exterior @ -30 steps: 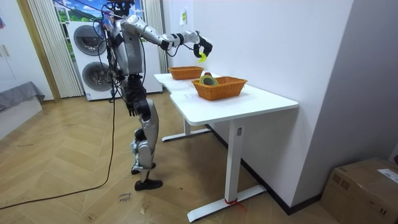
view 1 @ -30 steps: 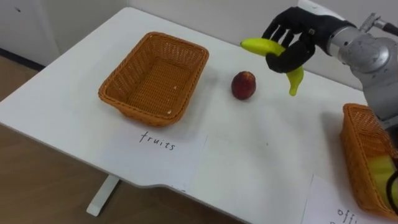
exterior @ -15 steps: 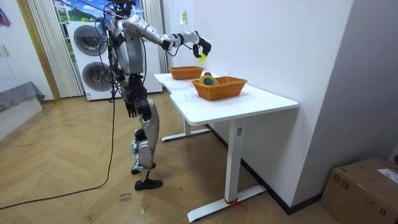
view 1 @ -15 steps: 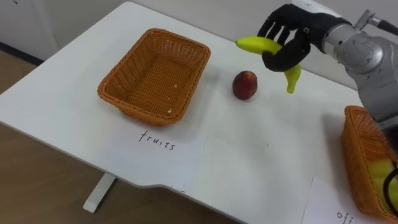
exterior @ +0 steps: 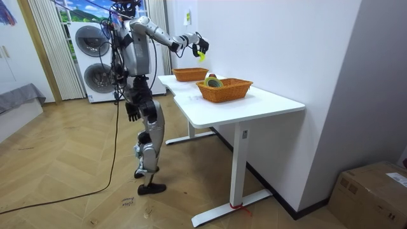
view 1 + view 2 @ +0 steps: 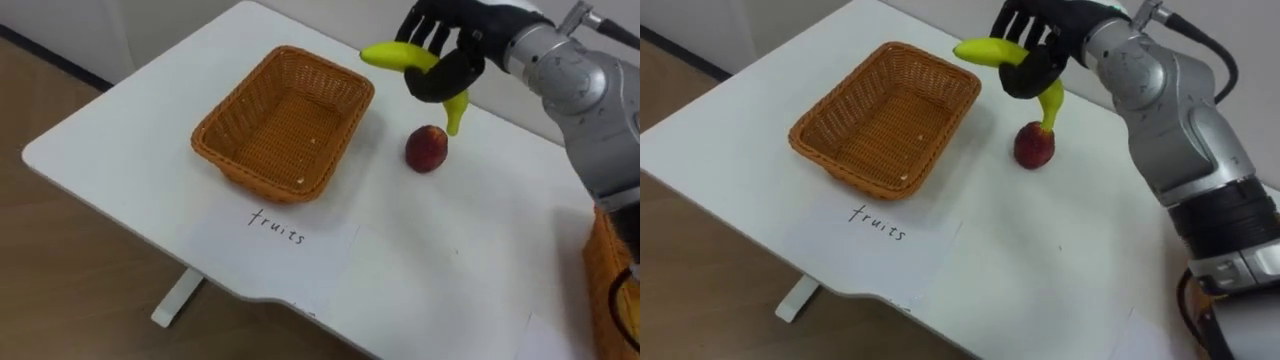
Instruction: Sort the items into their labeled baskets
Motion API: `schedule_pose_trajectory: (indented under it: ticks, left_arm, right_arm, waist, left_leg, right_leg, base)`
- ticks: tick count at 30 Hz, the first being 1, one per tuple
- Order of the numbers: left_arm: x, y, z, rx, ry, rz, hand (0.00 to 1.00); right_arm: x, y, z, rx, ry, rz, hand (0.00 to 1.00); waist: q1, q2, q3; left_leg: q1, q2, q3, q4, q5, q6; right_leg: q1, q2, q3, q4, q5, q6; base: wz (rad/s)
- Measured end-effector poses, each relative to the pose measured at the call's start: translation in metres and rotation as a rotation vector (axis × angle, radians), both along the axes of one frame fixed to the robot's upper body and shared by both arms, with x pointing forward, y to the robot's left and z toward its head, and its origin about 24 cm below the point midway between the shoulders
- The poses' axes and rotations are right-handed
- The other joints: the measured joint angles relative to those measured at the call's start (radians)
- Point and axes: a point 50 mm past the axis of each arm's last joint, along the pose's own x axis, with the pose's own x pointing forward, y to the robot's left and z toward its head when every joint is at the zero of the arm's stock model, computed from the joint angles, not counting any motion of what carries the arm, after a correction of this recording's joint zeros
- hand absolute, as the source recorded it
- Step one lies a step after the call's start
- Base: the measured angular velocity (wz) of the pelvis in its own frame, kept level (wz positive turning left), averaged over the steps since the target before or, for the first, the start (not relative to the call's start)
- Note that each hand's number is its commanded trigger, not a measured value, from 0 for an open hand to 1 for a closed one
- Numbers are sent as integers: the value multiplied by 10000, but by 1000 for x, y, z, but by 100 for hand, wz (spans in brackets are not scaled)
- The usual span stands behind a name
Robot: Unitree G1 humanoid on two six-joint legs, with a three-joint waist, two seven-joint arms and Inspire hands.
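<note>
Right hand: clenched round the banana, upper right of frame, above the table.
Banana: aloft, just off the fruit basket at its far right corner, with the apple below its tip.
Basket: empty, centre-left.
Left hand: hangs at the hip in the room view.
Doing it well: carry the banana leftward past the rim, lower it inside, then let go.

Light is bright and even. The white table reads near-uniform, with no hot spots. The basket throws a faint soft shadow along its right side at 3 o'clock. The peach has a small soft shadow right under it. The banana in the right hand is well lit, without glare. In the room view the floor shows a soft sheen at 8 o'clock.
</note>
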Motion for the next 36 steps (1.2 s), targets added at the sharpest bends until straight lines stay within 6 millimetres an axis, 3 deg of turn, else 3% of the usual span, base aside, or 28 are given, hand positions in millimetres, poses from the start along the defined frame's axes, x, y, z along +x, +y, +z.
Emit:
schedule_pose_trajectory:
  ticks: [7, 18, 25, 36]
  left_arm:
    - [-6, 0, -1, -177, 201, 11, 0]
    - [-15, -1, -3, -453, 527, 52, 0]
    - [-13, -1, -3, -415, 404, 3, 0]
    - [-12, 1, -2, -264, 365, -11, 0]
  right_arm:
    - [-2, 21, -12, -98, 274, 628, 100]
    - [-4, 29, -7, -365, -676, 806, 100]
    - [-12, 55, 1, -19, -1525, 1529, 100]
    - [-17, 68, 1, 110, -2085, 1986, 100]
  waist:
    - [263, -166, 116]
    - [641, -225, 119]
    - [655, -192, 117]
    - [667, -123, 120]
  left_leg:
    - [-9, -15, -189, 0, 10, -22]
    - [-149, -127, -291, 48, 15, -6]
    - [-195, -130, -478, 51, 15, -8]
    - [-321, -149, -575, 144, 19, 3]
  right_leg:
    - [84, 38, -21, 12, -44, 57]
    - [57, -7, -296, 5, -43, 57]
    - [41, -14, -542, 3, -44, 58]
    - [-19, -48, -545, 6, -51, 70]
  base:
    - [8]
    - [2]
    - [9]
    - [3]
